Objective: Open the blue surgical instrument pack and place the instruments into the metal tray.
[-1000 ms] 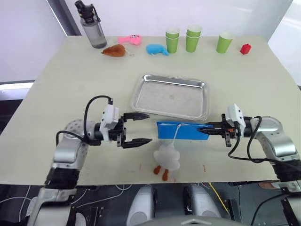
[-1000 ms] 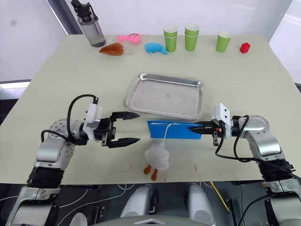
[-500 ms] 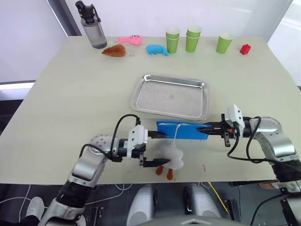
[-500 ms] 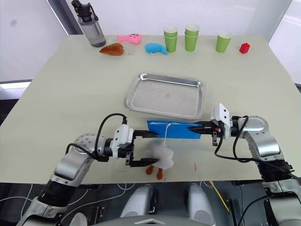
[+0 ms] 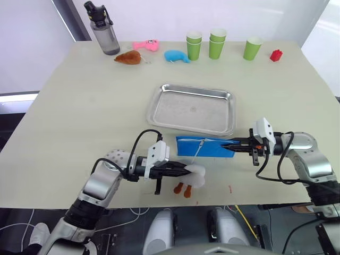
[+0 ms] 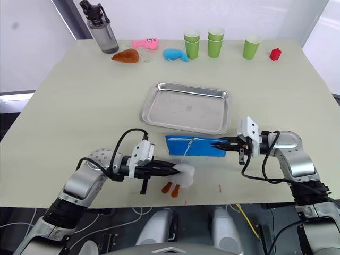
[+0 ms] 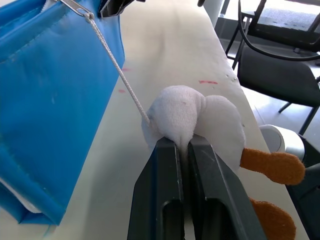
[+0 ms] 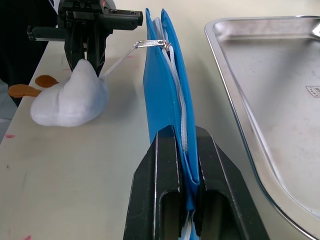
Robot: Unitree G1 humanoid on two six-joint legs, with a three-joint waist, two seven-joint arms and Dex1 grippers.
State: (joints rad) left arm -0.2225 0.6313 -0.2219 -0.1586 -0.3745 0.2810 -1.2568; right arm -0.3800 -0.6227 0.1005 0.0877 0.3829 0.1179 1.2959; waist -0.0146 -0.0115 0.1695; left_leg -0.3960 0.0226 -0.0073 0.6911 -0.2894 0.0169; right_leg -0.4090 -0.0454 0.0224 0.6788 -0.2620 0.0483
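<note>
The blue surgical instrument pack lies closed just in front of the empty metal tray. My right gripper is shut on the pack's right edge, at the zipper seam. A white cord runs from the zipper pull to a white plush duck with orange feet. My left gripper is shut on that plush, left of and below the pack. The instruments are hidden inside the pack.
Along the far edge stand a grey bottle, a brown toy, a pink toy, a blue whale toy, green cups and a red block. The table's front edge runs just below the plush.
My left arm swung right from the open table to the plush, and its fingers went from wide open to shut on it. The plush shifted slightly. My right gripper held still.
</note>
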